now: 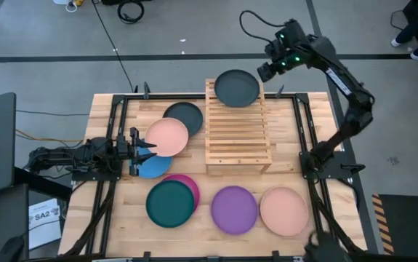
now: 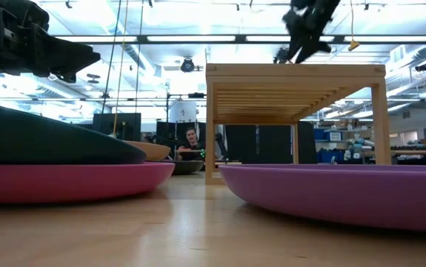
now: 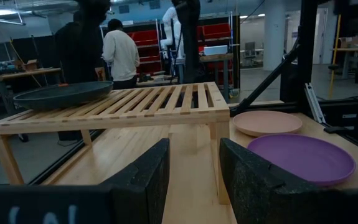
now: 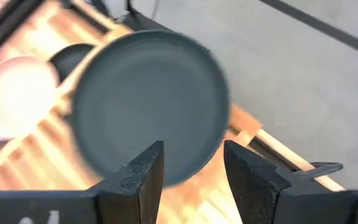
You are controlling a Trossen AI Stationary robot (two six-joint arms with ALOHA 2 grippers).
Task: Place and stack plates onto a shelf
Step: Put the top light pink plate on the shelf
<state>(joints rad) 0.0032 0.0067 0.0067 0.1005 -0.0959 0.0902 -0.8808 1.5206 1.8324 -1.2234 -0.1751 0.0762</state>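
Observation:
One dark grey plate [image 1: 237,88] lies flat on the far end of the wooden shelf [image 1: 238,138], its rim slightly over the shelf's far edge. My right gripper [image 1: 267,70] hangs open above and beyond that plate's far right side; in the right wrist view the plate [image 4: 147,106] shows past the parted fingers [image 4: 194,149]. My left gripper [image 1: 147,151] is open and raised well above the table's left, beside a salmon plate [image 1: 167,137] that overlaps a blue plate [image 1: 153,167] and a second dark grey plate [image 1: 187,114]. Nothing sits between its fingers [image 3: 194,152].
A teal plate [image 1: 169,203] rests on a magenta one [image 1: 189,185] near the front edge. Beside them lie a purple plate [image 1: 233,209] and another salmon plate [image 1: 283,210]. The shelf's near slats are bare. People stand in the room beyond the table [image 3: 121,53].

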